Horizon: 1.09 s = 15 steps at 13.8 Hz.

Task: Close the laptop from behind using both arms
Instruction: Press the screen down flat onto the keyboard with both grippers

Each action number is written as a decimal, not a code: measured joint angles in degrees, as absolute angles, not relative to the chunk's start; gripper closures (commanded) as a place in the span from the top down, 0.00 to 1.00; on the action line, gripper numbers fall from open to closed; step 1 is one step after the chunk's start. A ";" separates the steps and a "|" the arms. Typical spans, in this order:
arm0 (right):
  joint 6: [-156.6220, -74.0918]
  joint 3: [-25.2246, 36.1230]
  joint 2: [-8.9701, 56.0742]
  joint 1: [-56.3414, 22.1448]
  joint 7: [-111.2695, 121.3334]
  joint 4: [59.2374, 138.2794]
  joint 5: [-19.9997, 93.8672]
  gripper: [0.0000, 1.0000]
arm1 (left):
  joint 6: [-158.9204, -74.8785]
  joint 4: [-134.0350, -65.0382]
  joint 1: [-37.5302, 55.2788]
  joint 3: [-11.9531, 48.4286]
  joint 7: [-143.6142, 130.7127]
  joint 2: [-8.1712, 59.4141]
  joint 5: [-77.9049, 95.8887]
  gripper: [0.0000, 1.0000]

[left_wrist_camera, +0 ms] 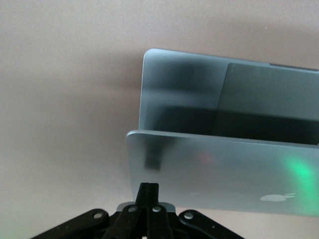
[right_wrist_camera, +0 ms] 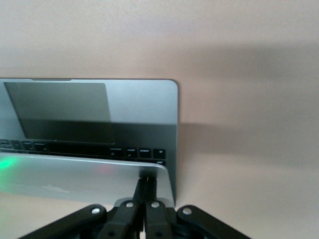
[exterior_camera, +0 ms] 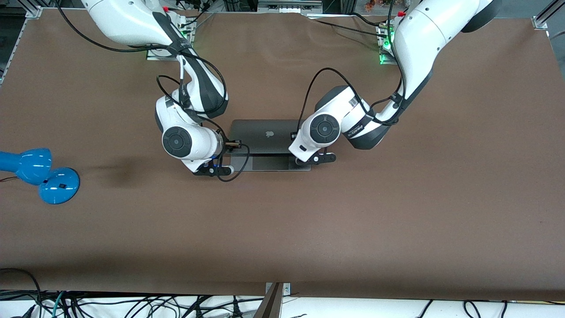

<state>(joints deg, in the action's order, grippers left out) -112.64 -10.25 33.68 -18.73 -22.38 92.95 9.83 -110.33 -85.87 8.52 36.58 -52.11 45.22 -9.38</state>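
lab | two arms (exterior_camera: 185, 110) | brown table (exterior_camera: 353, 221) | cables (exterior_camera: 132, 304)

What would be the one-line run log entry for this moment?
laptop: lid partly lowered | left gripper: shut, against lid back | right gripper: shut, against lid back | lamp: right arm's end

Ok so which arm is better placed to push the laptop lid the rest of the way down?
Neither clearly: the left gripper and right gripper, both shut, each press one end of the half-lowered laptop lid, so pushing together looks best.
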 measured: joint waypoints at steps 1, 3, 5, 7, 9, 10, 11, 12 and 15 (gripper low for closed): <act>-113.18 -10.20 33.85 -18.73 -22.11 92.95 9.57 0.05 | -110.54 -85.39 8.61 36.42 -52.11 45.72 -9.46 0.00; -114.26 -10.07 34.06 -18.73 -21.67 92.95 9.33 0.05 | -111.53 -84.82 8.85 35.73 -52.08 46.58 -9.47 0.00; -115.24 -9.70 34.30 -18.72 -21.32 92.95 9.29 0.05 | -112.47 -84.65 9.39 34.89 -52.00 47.27 -10.24 0.00; -116.61 -9.49 34.76 -18.72 -21.19 92.95 9.28 0.05 | -112.90 -84.37 9.90 34.33 -52.01 48.04 -11.16 0.00; -117.77 -9.45 35.37 -18.72 -21.14 92.95 9.25 0.05 | -113.75 -84.28 9.95 34.10 -52.00 48.62 -11.37 0.00; -118.67 -9.45 35.80 -18.73 -21.11 92.95 9.23 0.05 | -114.12 -84.21 9.97 34.00 -52.00 48.89 -11.38 0.00; -119.90 -9.45 36.35 -18.73 -20.98 92.95 9.19 0.05 | -114.56 -84.08 9.97 33.94 -51.99 49.16 -11.38 0.00; -121.06 -9.45 37.03 -18.74 -20.48 92.96 9.16 0.05 | -114.79 -83.96 9.98 33.87 -51.99 49.42 -11.38 0.00; -122.88 -9.41 38.91 -18.73 -18.42 92.96 9.16 0.05 | -114.95 -83.45 10.03 33.53 -51.99 50.02 -12.72 0.00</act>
<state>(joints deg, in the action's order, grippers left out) -122.88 -9.41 38.91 -18.73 -18.42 92.96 9.16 -114.95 -83.45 10.03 33.53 -51.99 50.02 -12.72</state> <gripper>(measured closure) 0.947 0.991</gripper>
